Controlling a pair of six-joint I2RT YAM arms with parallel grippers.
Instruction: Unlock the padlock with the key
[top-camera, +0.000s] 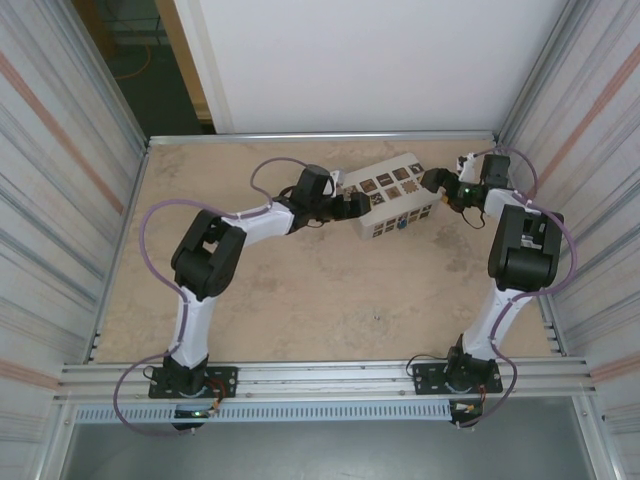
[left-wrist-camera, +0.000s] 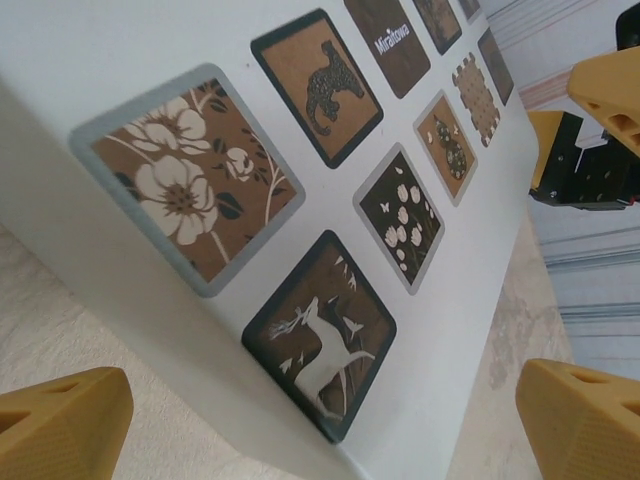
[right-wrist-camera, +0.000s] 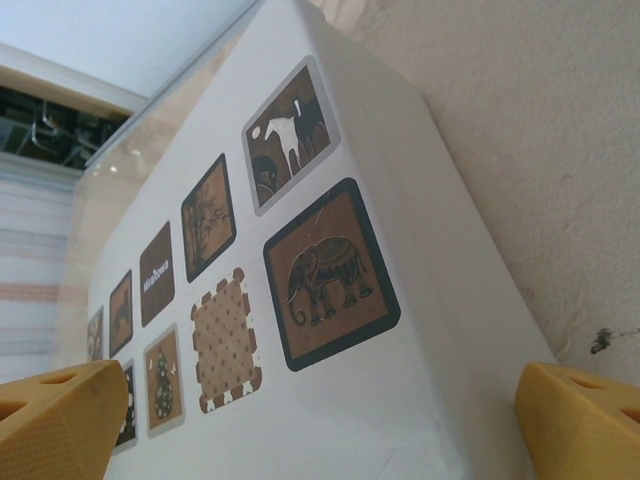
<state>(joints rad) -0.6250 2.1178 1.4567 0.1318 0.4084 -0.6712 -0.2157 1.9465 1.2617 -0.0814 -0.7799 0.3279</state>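
Observation:
A white box with brown picture tiles lies at the back middle of the table. A tiny blue spot on its front face, low down, looks like the padlock. The key is out of view. My left gripper is at the box's left end, open wide. In the left wrist view its yellow fingertips stand on either side of the box's near corner. My right gripper is at the box's right end, also open. Its fingertips straddle the tiled face and hold nothing.
Striped curtains close in the table on the left and right, and a rail runs along the back. My right gripper's yellow fingers show past the box's far end in the left wrist view.

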